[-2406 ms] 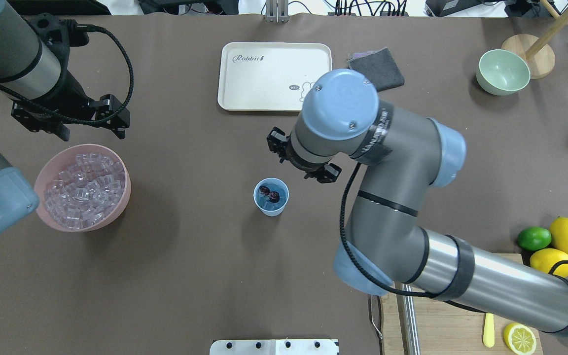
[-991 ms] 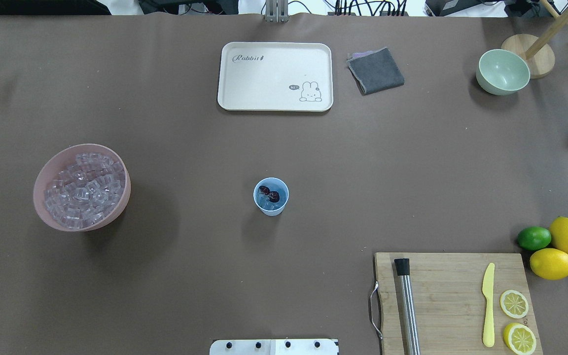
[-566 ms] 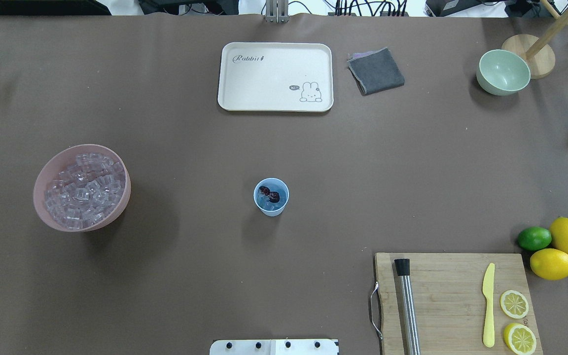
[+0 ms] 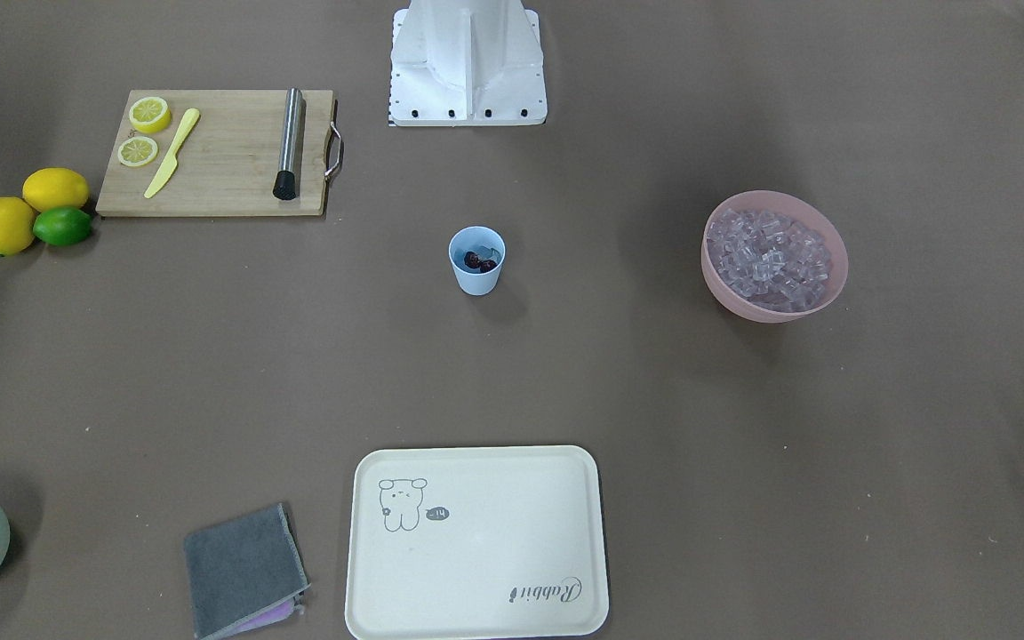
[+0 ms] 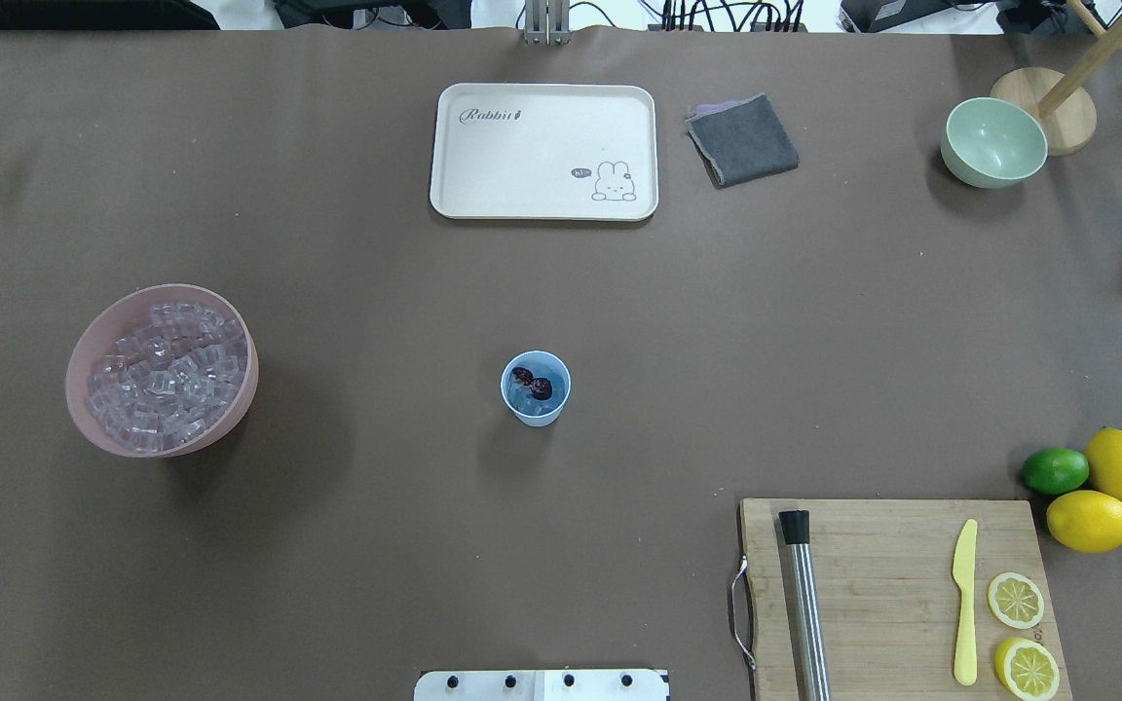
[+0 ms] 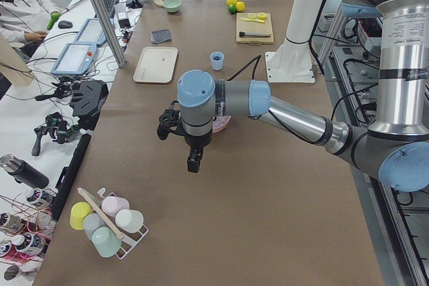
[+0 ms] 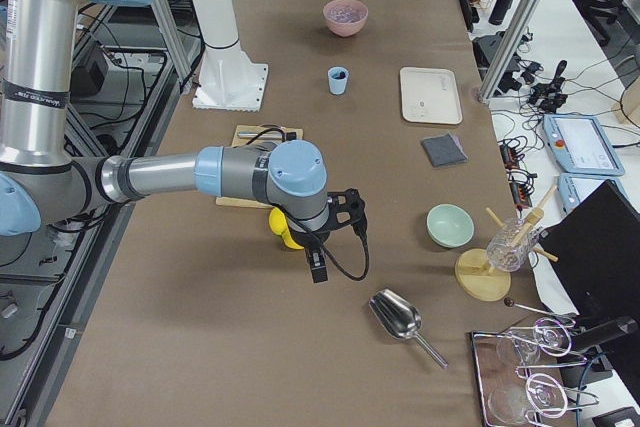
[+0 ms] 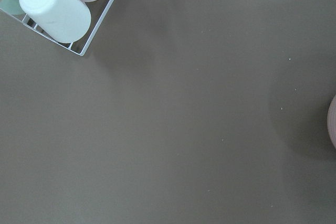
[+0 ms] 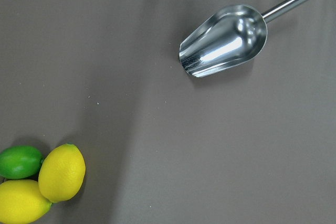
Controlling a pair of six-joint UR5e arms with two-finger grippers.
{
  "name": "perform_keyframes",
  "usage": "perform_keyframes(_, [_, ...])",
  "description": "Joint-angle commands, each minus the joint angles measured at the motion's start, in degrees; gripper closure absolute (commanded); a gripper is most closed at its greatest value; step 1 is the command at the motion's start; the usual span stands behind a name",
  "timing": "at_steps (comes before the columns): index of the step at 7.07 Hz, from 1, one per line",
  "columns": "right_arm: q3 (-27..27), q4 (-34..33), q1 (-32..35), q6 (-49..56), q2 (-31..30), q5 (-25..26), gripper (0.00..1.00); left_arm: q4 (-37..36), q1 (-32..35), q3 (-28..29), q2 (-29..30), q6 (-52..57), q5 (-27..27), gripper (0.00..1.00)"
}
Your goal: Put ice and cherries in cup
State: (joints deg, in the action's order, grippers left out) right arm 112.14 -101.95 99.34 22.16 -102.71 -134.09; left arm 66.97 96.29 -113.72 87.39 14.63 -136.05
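We are seeing bright, even light casting soft shadows by the cup, glinting off the scoop.

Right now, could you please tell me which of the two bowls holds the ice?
The pink bowl, heaped with clear ice cubes; the pale green bowl by the wooden stand looks empty.

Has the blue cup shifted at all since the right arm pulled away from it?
No. In the overhead view the cup stands on the same spot, just as far from the tray as before, with the cherries inside it.
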Motion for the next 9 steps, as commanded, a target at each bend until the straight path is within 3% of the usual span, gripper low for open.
perform_keyframes(1, [-0.35,0.0,-0.81,-0.45,0.05,0.14,0.0,0.0,-0.13,-0.1,0.15,-0.04,0.0,0.02])
perform_keyframes(9, [-3.42,0.52,-0.81,0.25,-1.18,0.23,0.0,0.0,-0.13,-0.8,0.24,-0.57,0.0,0.02])
